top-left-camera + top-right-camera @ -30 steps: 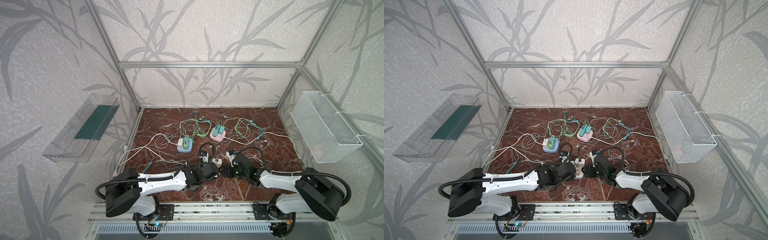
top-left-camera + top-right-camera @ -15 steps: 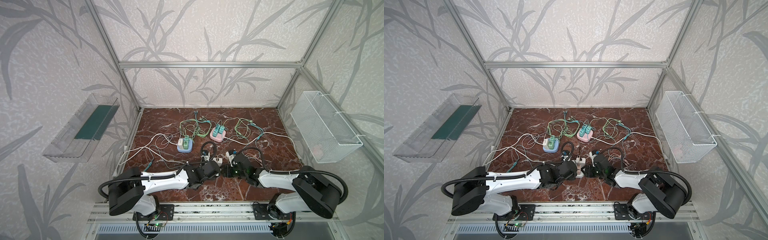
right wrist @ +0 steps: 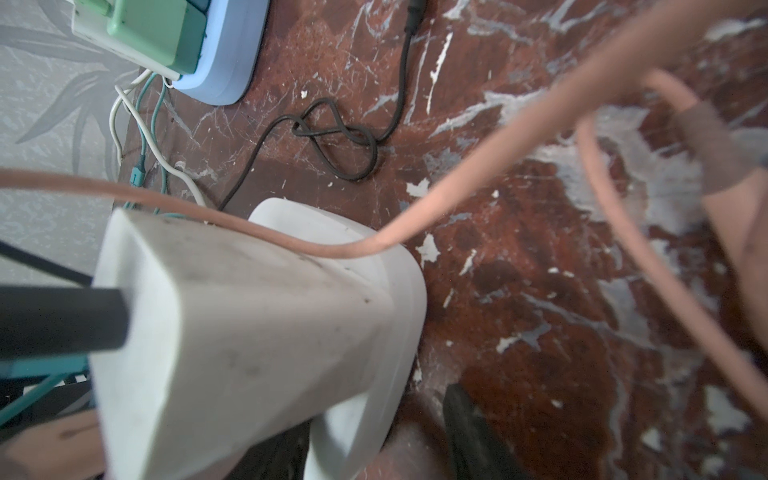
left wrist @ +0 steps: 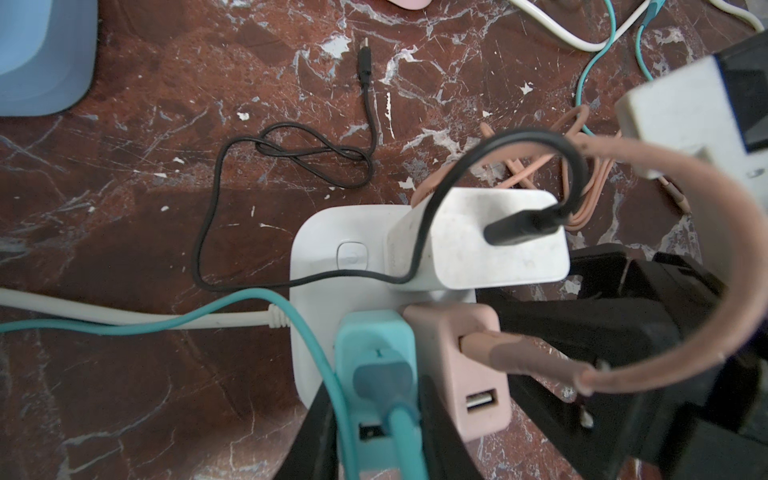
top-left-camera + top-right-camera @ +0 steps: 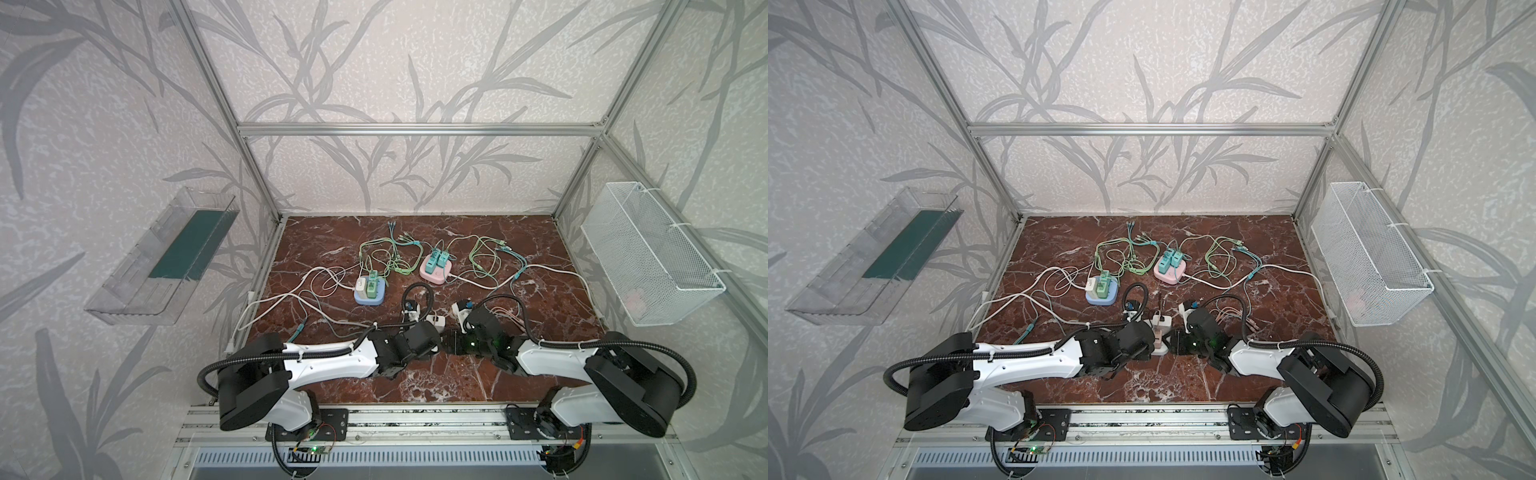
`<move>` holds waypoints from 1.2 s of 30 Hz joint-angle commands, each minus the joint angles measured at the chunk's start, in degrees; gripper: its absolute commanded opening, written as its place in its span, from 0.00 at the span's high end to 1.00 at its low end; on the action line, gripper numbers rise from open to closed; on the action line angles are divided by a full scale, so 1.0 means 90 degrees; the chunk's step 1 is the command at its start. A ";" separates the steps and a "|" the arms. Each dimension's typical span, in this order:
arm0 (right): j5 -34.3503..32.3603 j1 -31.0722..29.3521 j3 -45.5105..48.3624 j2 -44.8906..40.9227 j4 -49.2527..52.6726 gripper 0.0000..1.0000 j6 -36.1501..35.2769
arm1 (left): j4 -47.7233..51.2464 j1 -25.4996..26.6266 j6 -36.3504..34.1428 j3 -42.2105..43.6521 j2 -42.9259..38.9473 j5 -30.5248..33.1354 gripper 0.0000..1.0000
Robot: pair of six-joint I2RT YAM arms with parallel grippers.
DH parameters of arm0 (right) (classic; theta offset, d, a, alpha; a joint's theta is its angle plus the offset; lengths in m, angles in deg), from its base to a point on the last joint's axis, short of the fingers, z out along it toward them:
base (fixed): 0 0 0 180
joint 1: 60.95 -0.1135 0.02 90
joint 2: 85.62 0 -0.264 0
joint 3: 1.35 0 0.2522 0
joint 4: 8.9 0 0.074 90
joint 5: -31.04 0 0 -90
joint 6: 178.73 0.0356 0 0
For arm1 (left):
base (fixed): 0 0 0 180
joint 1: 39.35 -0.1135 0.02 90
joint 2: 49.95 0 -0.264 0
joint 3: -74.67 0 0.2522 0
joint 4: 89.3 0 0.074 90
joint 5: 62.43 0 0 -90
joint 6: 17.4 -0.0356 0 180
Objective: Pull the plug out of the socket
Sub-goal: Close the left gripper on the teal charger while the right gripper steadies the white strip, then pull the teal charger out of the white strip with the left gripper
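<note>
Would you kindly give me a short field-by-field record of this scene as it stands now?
socket: white socket hub on marble tabletop
plugged in: white charger, teal charger, pink charger
left gripper: shut on teal charger
right gripper: at the hub, by the pink charger; grip unclear
task: no plug out yet

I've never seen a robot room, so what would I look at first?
Probably the left arm and right arm, nose to nose at the front, over a white socket block crowded with plugs. Behind, green cables tangle beside a pink block and a blue block.
</note>
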State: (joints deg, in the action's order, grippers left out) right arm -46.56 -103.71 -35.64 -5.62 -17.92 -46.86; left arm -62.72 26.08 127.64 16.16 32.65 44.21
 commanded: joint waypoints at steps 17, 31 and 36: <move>-0.0683 -0.0092 -0.0259 0.0196 0.1186 0.64 -0.0500 | -0.0745 0.0019 -0.0013 -0.0186 -0.0485 0.0251 0.95; -0.0648 -0.0092 -0.0345 0.0426 0.0968 0.64 -0.0547 | -0.0265 0.0019 0.0251 0.0225 -0.0923 0.0519 0.97; -0.0534 -0.0092 -0.0343 0.0494 0.0758 0.61 -0.0544 | -0.0036 0.0017 0.0308 0.0538 -0.1396 0.0730 0.96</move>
State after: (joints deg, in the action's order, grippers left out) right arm -50.01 -104.24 -39.53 -3.41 -15.32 -50.86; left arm -64.33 25.95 129.26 19.59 22.78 48.06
